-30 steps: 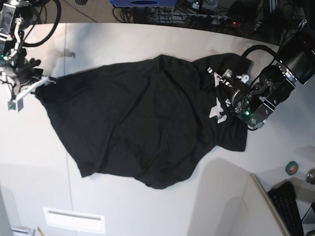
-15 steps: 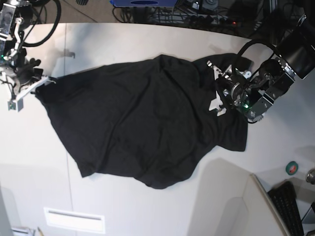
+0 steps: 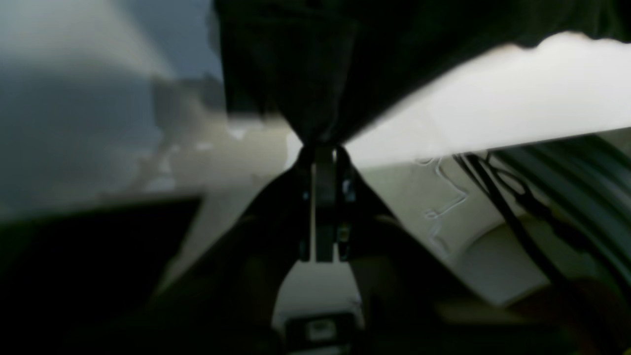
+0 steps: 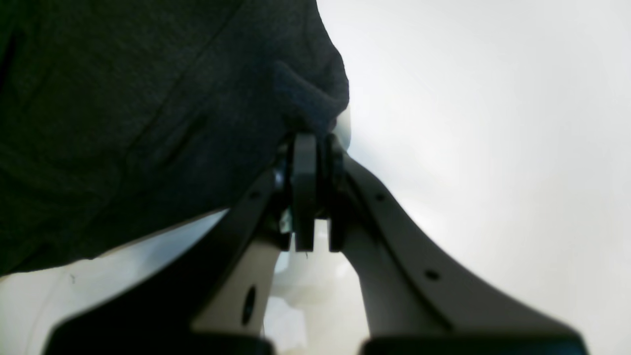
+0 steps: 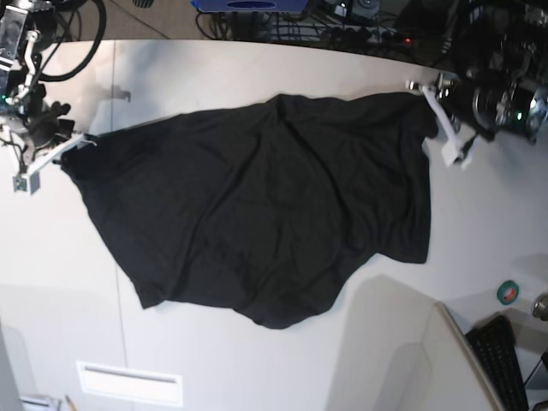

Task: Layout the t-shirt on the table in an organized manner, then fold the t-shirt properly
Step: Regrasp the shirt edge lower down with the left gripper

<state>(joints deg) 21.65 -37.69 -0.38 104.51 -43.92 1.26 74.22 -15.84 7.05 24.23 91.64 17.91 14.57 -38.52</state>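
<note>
The black t-shirt (image 5: pixel 257 214) lies spread across the off-white table (image 5: pixel 257 68), plain side up, with wrinkles and an uneven lower hem. My left gripper (image 5: pixel 431 103) is at the shirt's far right corner, shut on a pinch of the fabric. In the left wrist view the left gripper (image 3: pixel 320 148) holds the t-shirt (image 3: pixel 305 74), which hangs taut from the closed tips. My right gripper (image 5: pixel 79 142) is at the shirt's left corner, and in the right wrist view this gripper (image 4: pixel 311 140) is shut on a bunched edge of the t-shirt (image 4: pixel 148 98).
A green tape roll (image 5: pixel 507 293) and a keyboard (image 5: pixel 503 360) sit at the lower right beside a grey panel (image 5: pixel 402 342). Cables (image 5: pixel 342 30) run along the far edge. A white label (image 5: pixel 128 383) is near the front. A thin seam (image 5: pixel 116 197) crosses the table.
My left gripper closed on the shirt's right side and moved up and to the right, drawing that corner outward and flattening the fold there. The right arm has stayed put.
</note>
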